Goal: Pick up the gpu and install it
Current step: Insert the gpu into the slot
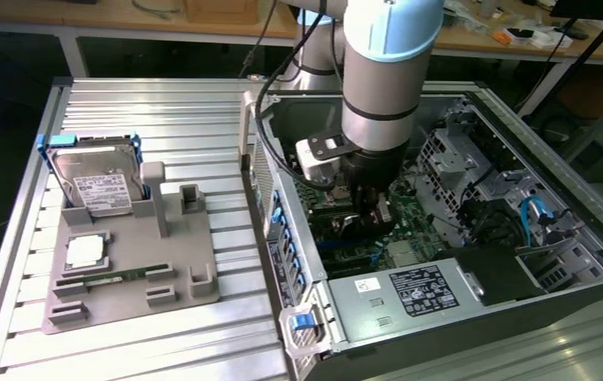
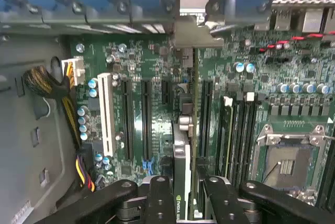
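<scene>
Inside the open computer case (image 1: 555,262), my gripper (image 1: 371,213) is lowered over the green motherboard (image 1: 408,238). In the wrist view the gripper (image 2: 187,203) is shut on the gpu (image 2: 181,153), a thin card seen edge-on between the two black fingers (image 2: 159,195). The card stands upright over the long black expansion slots (image 2: 146,116), its far end reaching a silvery metal bracket (image 2: 191,30) at the case's rear wall. I cannot tell whether its lower edge sits in a slot.
Left of the case, a grey fixture (image 1: 132,274) holds a silver hard drive (image 1: 95,181) in a blue frame, a square chip (image 1: 85,252) and a green memory stick (image 1: 111,278). A power supply (image 1: 412,290), CPU socket (image 2: 285,164), memory slots (image 2: 235,130) and cable bundle (image 2: 47,85) crowd the card.
</scene>
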Robot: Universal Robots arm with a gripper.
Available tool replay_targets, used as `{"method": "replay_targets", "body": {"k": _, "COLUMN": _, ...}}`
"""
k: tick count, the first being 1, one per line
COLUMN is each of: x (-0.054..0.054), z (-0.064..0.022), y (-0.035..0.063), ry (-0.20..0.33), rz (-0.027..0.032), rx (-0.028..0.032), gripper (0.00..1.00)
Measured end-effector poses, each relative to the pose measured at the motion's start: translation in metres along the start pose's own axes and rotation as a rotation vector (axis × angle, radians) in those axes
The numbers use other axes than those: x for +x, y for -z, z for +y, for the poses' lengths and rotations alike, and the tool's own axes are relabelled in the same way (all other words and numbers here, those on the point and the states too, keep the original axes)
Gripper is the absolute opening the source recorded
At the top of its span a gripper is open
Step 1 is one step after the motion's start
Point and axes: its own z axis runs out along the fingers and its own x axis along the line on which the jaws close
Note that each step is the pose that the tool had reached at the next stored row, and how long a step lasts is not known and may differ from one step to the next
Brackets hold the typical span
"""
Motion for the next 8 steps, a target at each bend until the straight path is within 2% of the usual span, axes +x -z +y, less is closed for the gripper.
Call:
{"method": "replay_targets", "body": {"k": 1, "x": 0.0, "z": 0.0034, "y": 0.0009, "ry": -0.001, "rz": 0.0015, "rx": 0.0293, "gripper": 0.27}}
{"method": "replay_targets", "body": {"k": 2, "x": 0.0, "z": 0.0092, "y": 0.0021, "ry": -0.001, "rz": -0.0004, "rx": 0.0295, "gripper": 0.27}}
{"method": "replay_targets", "body": {"k": 3, "x": 0.0, "z": 0.0136, "y": 0.0025, "ry": -0.003, "rz": -0.0076, "rx": 0.0327, "gripper": 0.27}}
{"method": "replay_targets", "body": {"k": 4, "x": 0.0, "z": 0.0139, "y": 0.0022, "ry": -0.004, "rz": -0.0138, "rx": 0.0353, "gripper": 0.27}}
{"method": "replay_targets", "body": {"k": 8, "x": 0.0, "z": 0.0139, "y": 0.0022, "ry": -0.004, "rz": -0.0151, "rx": 0.0356, "gripper": 0.27}}
